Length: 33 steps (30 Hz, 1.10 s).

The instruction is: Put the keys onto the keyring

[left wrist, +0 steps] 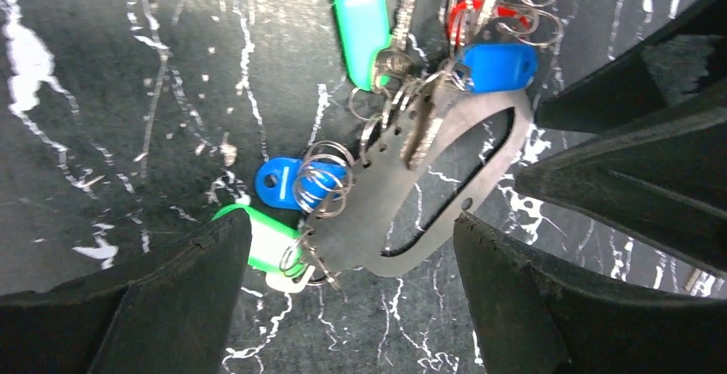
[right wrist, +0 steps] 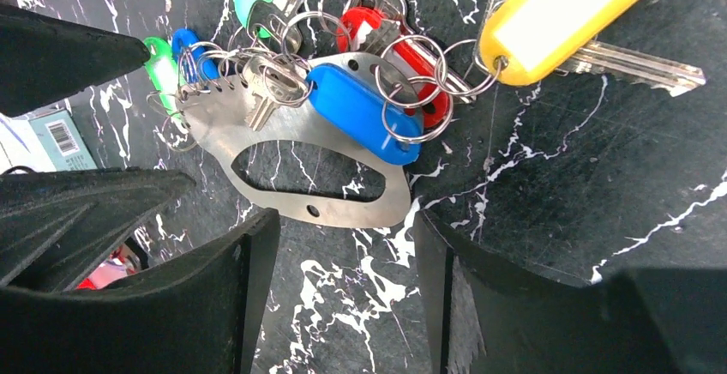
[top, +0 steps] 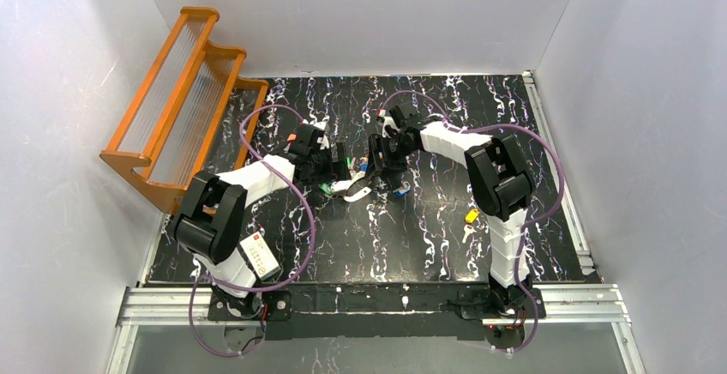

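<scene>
Seen from above, the keyring lies on the counter between the two arms. In the left wrist view, the left jaws stand spread, with the keyring flat between them and the keys clustered along its edge. In the right wrist view, the right jaws are also spread. The keyring lies just beyond their gap, with a yellow key nearby.

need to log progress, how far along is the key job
Looks done: green key, blue key and red key seem ringed onto the holed edge of the keyring. In hand: nothing; left hand and right hand are both open around it. To do: a yellow key lies apart on the table.
</scene>
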Tool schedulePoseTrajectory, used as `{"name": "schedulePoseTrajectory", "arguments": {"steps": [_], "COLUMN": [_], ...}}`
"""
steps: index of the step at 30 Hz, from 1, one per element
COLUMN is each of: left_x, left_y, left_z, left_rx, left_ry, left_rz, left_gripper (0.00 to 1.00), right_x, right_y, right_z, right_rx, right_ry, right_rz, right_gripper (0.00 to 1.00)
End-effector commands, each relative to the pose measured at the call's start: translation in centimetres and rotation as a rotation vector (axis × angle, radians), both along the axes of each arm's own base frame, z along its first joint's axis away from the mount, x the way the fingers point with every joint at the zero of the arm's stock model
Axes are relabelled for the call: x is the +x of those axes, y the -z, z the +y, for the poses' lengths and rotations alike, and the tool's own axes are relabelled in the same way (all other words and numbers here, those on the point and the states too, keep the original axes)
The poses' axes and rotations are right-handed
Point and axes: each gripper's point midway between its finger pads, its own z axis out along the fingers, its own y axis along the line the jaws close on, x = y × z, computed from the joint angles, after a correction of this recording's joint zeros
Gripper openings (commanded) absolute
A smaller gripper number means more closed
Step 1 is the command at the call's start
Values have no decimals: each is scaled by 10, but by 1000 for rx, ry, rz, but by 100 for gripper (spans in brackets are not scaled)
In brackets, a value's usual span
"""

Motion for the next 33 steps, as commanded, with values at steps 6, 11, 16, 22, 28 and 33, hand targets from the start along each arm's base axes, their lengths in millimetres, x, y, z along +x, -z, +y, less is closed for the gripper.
{"name": "schedulePoseTrajectory", "arguments": {"steps": [6, 11, 16, 22, 28, 33], "left_x": [-24, -45, -42, -30, -22, -16], "left_y": [-1, -2, -20, -32, -35, -40], "left_z": [-25, -40, -36, -16, 0, 8], "left_rx": [-177, -234, -240, -143, -170, -277], "left_ry": [56, 99, 70, 27, -32, -95], "left_rz": [32, 48, -19, -64, -57, -62], "left_gripper": [81, 73, 76, 79, 79, 79], "right_x": [4, 9, 15, 16, 12, 4], "right_y": [0, -4, -12, -22, -36, -48], "right_z": [5, 4, 0, -7, 1, 20], "right_rx": [25, 8, -14, -48, -24, 39], "right_ry": [-10, -12, -5, 2, -23, -60], "right_rz": [9, -20, -60, -97, -120, -125], "right_gripper": [64, 64, 66, 69, 69, 68]}}
